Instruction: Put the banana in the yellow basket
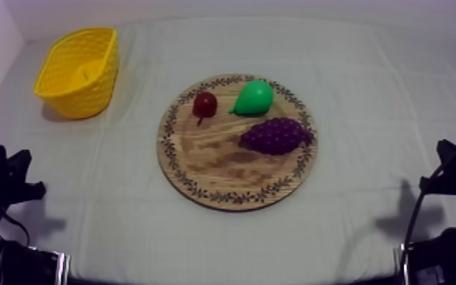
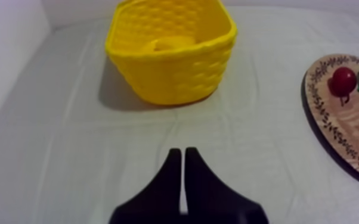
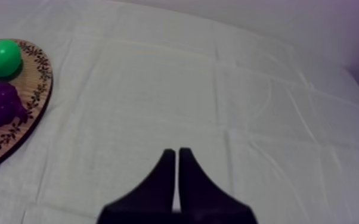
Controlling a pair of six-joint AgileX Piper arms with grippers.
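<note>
The yellow basket (image 1: 79, 72) stands at the table's far left, and a yellow banana (image 2: 173, 44) lies inside it, partly hidden by the woven wall. The round wooden board (image 1: 223, 170) sits mid-table with a small red fruit (image 1: 204, 104), a green pear (image 1: 254, 98) and purple grapes (image 1: 275, 136) on it. My left gripper (image 2: 183, 152) is shut on nothing, low over bare cloth in front of the basket. My right gripper (image 3: 176, 152) is also shut on nothing, over the cloth to the right of the board (image 3: 27, 113).
Both arms rest low at the table's near corners, the left arm (image 1: 4, 189) and the right arm (image 1: 451, 189). Wrinkled grey-white cloth (image 1: 382, 114) surrounds the board. A pale wall rises just left of the basket.
</note>
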